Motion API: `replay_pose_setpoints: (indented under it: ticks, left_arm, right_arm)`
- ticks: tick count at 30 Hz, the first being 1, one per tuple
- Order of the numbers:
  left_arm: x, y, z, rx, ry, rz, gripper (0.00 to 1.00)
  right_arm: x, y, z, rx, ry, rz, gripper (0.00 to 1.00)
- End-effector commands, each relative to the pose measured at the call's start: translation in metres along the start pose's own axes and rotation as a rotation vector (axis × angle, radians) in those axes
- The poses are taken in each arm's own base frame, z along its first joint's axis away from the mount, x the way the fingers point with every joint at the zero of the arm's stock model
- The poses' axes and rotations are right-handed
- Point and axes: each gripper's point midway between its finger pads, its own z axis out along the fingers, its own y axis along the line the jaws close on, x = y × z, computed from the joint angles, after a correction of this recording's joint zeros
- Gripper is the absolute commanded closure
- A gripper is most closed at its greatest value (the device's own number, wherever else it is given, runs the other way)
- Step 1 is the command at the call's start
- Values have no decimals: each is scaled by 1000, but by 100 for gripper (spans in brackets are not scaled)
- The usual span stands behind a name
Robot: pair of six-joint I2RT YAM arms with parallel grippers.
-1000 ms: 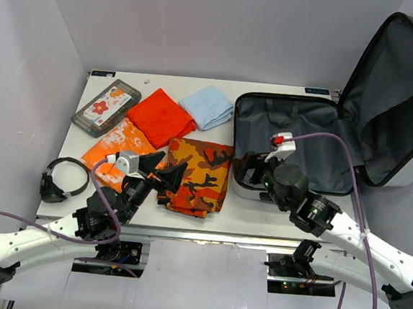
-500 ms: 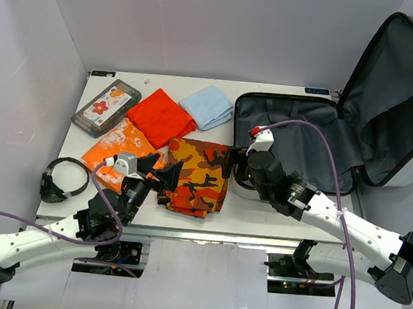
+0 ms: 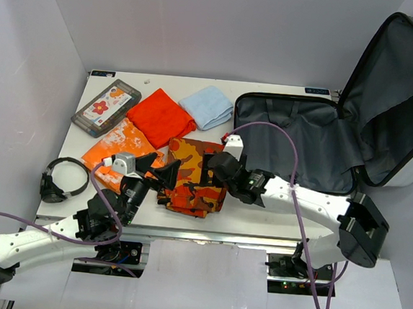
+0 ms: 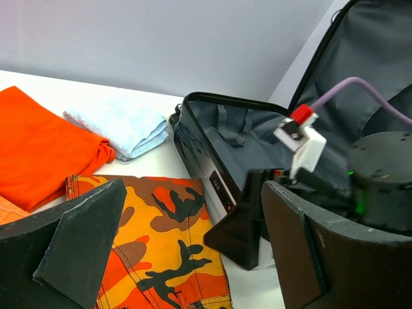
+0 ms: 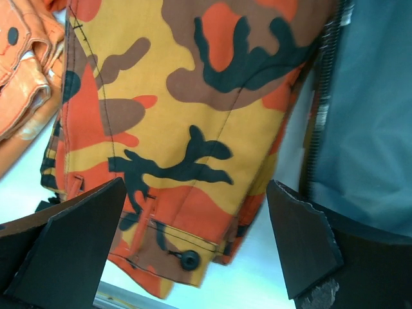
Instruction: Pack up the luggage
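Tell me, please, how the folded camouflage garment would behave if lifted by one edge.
The camouflage garment is folded cloth, so it would probably sag and unfold. Pushed, it would likely bunch rather than slide. Its stitched seams and button suggest fairly thick fabric.

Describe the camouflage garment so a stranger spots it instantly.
Find the open suitcase on the right of the table. Just left of it lies a folded garment. It alone has an orange-and-black camouflage print; its neighbours are a plain orange cloth, a light blue towel and a mottled orange-white garment.
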Motion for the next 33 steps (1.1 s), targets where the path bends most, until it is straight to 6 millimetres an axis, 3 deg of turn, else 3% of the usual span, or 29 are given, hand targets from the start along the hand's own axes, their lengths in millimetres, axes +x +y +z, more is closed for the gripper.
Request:
replay_pose_setpoints:
  ticks: [1,10,17,23,33]
  left_arm:
    - [-7,1,-2,-1,-20,-18,2]
    - [-8,3,-4,-5,-29,-26,2]
    - [-6,5,-4,-16,-31,-26,2]
    - [-4,6,-4,-20,-32,-35,2]
    - [1,17,0,-98,-23,-13,2]
  right_arm:
    - [-13,17,-2,55,-47,102,3]
    - [24,-3,36,240,1,119,1]
    - [52,-13,52,300,50,122,2]
    - [73,-22,59,319,88,110,1]
    - [92,-39,50,336,88,136,1]
